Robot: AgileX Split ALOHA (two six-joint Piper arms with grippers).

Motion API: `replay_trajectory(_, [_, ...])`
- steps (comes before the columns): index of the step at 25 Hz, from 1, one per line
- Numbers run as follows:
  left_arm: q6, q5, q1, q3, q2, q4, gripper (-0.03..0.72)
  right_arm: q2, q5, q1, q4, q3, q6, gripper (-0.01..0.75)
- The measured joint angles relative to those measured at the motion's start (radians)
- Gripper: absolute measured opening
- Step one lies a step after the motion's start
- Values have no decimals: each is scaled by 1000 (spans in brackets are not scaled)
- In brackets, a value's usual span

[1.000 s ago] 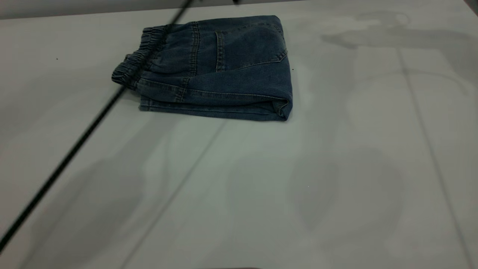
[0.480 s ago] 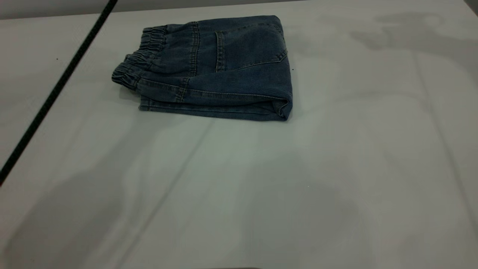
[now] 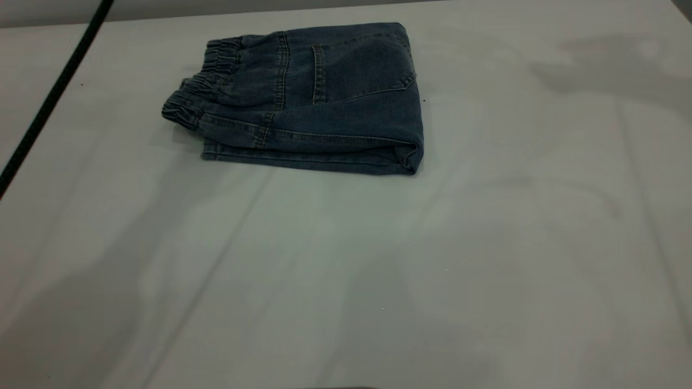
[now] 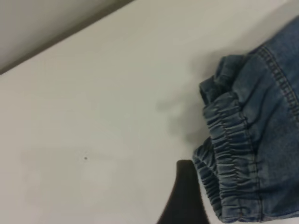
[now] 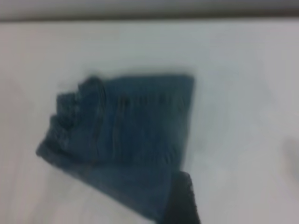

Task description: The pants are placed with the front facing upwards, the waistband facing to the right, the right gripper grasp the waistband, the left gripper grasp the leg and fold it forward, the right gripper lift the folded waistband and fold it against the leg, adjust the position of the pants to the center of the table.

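White table (image 3: 378, 270), pants (image 3: 308, 97) folded, off toward the far edge.
Centring remains; my grippers' finger states I cannot tell.

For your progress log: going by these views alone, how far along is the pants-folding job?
Both folds look done: the pants lie as a compact bundle, the waistband on top at the left. Nothing is in hand; no arm shows in the exterior view and neither wrist view shows denim gripped. Left: the bundle sits towards the far edge of the table, so centring looks outstanding.

Only the folded pants (image 3: 303, 97) and perhaps a cable (image 3: 48, 102) interrupt the table (image 3: 378, 270).
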Motion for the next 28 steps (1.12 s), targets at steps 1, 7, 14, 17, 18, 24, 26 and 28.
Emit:
replay_trajectory(1, [0, 0, 1, 2, -9, 1, 547, -23, -1, 0, -5, 44, 0, 503])
replay_trajectory(7, [1, 0, 1, 33, -121, -3, 547, -269, -6, 0, -41, 388, -32, 503])
replay_trajectory(14, [1, 0, 1, 209, -319, 21, 547, -540, -6, 0, -7, 613, -85, 502])
replay_trajectory(17, [1, 0, 1, 313, -435, 27, 547, -669, -7, 0, -3, 726, -90, 502])
replay_trajectory(18, [1, 0, 1, 351, -469, 28, 547, -708, -7, 0, -2, 773, -97, 502])
replay_trajectory(24, [-29, 0, 1, 562, -674, 30, 547, -1001, -5, 0, -3, 1018, -146, 502])
replay_trajectory(26, [-75, 0, 1, 636, -724, 23, 547, -1102, -4, 0, -3, 1077, -153, 502])
replay_trajectory(28, [-109, 0, 1, 703, -771, 0, 547, -1216, -1, 0, -3, 1131, -157, 502])
